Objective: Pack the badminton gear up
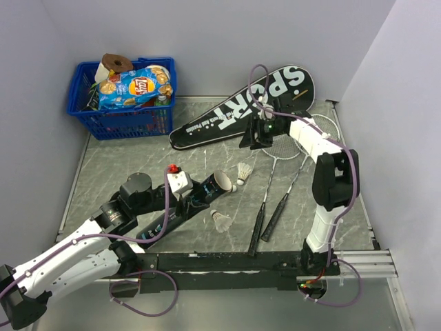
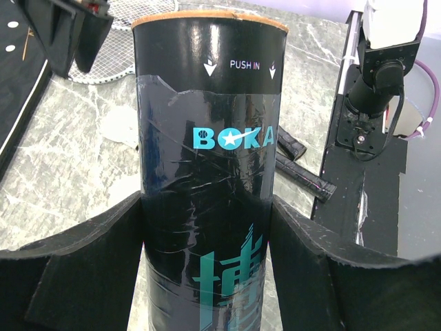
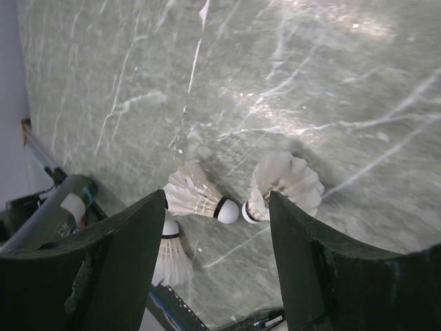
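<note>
Step, as judged: loading shuttlecocks (image 3: 200,196) into the dark BOKA tube (image 1: 210,188). Tube's inside not visible, so no telling how many loaded.

Left gripper (image 2: 207,207): pressed onto the tube from both sides, pads (image 2: 296,241) flat on the wrap. Tube at centre of the top view, tilted, open mouth toward upper right.

Right gripper (image 1: 258,136): spread wide, nothing between the fingers (image 3: 124,262). Hanging at upper right by the lower edge of the SPORT cover (image 1: 241,110), apparently well above the table (image 1: 117,162).

Upper shuttlecock (image 1: 244,169) just right of the mouth, lower shuttlecock (image 1: 220,221) below the tube, both loose on the grey marbled top. Three bunched low-centre in the right wrist view.

Rackets (image 1: 260,219) side by side right of centre, handles toward the bottom edge, heads up by the cover.

To do it well:
- Keep the tube clamped and steady, mouth clear and facing the right arm.
- Bring the spread gripper down on the upper shuttlecock first, nearest the mouth.
- Pinch lightly at the skirt near the cork; risk of crushing feathers under a hard squeeze.
- Feed cork first, in line with the tube axis, following the PUSH IN arrows at the rim.
- Watch for snagging the skirt on the rim, or twisting the tube in the pads with an off-axis push.
</note>
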{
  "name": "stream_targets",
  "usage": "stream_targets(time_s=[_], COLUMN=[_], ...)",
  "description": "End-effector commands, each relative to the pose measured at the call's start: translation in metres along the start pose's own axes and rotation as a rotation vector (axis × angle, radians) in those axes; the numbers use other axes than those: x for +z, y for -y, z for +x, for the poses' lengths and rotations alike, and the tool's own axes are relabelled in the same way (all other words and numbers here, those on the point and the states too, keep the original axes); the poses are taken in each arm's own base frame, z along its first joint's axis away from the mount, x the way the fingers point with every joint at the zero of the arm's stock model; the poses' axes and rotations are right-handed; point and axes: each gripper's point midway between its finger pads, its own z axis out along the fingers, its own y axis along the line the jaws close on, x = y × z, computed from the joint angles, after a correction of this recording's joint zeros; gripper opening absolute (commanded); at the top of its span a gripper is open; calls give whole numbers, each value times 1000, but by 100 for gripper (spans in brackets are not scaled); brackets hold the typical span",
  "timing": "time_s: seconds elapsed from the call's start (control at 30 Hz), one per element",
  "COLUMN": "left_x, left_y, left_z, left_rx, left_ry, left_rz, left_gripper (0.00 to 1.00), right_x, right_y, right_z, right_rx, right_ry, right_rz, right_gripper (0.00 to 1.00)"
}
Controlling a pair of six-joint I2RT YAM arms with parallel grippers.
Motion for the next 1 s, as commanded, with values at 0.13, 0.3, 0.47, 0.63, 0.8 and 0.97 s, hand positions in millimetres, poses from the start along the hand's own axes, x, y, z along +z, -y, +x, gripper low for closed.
stream_targets(time_s=[0.13, 0.3, 0.47, 0.63, 0.8, 0.97], left_x=[1, 1, 1, 0, -1, -2], left_y=[5, 5, 6, 5, 6, 6], left_z=[-13, -14, -14, -15, -17, -17], left_rx=[22, 23, 21, 22, 23, 22], left_ry=[42, 46, 48, 50, 55, 58], left_rz=[31, 28, 33, 28, 29, 31], left_gripper=[1, 1, 1, 1, 1, 1], right_x=[18, 29, 41, 42, 40, 38], right_y=[-8, 1, 10, 12, 13, 15], right_z=[0, 19, 38, 48, 57, 73], right_rx=[-42, -4, 28, 37, 41, 55], right_ry=[-39, -64, -106, -130, -143, -164], right_rz=[-114, -120, -130, -123, -115, -105], right_gripper=[69, 69, 69, 69, 69, 69])
